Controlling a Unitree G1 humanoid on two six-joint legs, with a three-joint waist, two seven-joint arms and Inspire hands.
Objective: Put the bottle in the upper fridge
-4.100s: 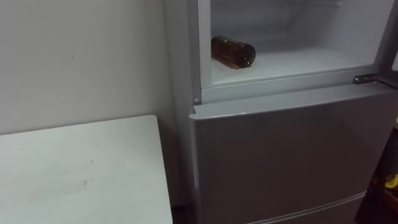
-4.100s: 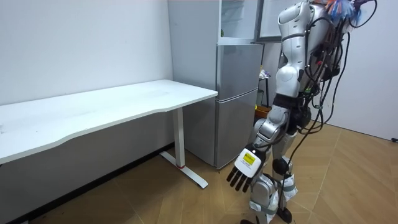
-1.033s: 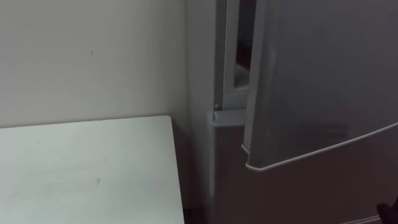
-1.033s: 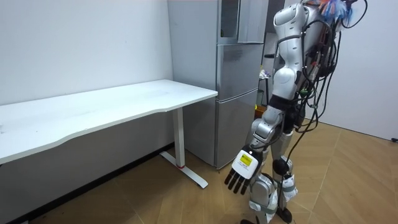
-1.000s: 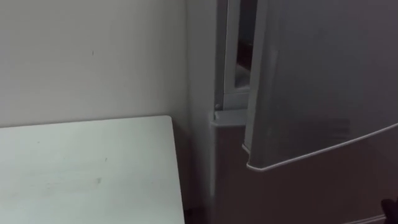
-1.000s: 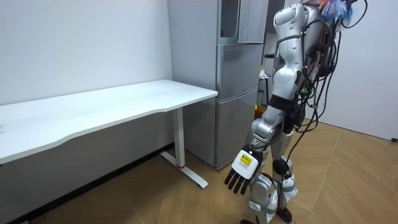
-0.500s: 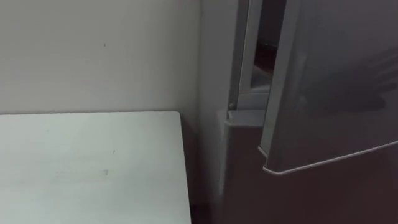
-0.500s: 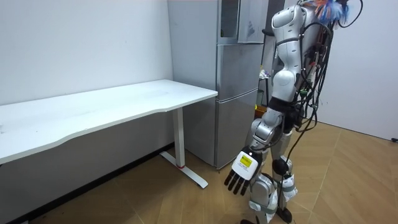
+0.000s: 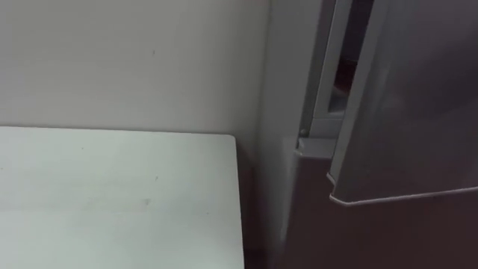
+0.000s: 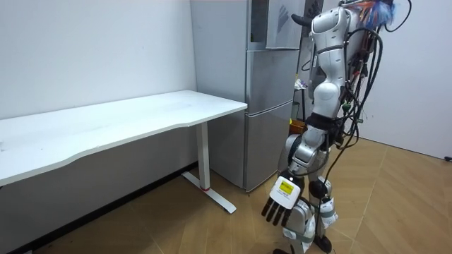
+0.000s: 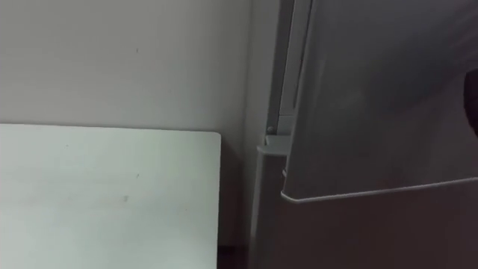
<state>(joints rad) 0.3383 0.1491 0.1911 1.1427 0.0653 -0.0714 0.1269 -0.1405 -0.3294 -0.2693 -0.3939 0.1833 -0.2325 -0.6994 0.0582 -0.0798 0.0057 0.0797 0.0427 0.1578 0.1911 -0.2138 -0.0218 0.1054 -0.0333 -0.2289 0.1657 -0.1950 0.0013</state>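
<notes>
The grey fridge (image 10: 270, 113) stands right of the white table. Its upper door (image 9: 415, 97) is swung almost closed, leaving a narrow dark gap (image 9: 348, 66) on the hinge-free side. The door hides the inside of the upper compartment, and the bottle with it. I stand close in front of the fridge. My left hand (image 10: 281, 201) hangs open at knee height, holding nothing. My right hand (image 10: 305, 18) is raised against the upper door (image 10: 280, 25); its fingers cannot be made out. A dark part of that arm shows at the right edge (image 11: 472, 104).
A white table (image 9: 112, 194) stands against the wall just left of the fridge, its corner near the fridge's side. The room view shows the long table (image 10: 120, 123) on white legs and open wooden floor (image 10: 212, 229) around me.
The upper door has swung from wide open, with the brown bottle lying inside, to nearly closed. My head view has shifted, and the left hand swayed slightly.
</notes>
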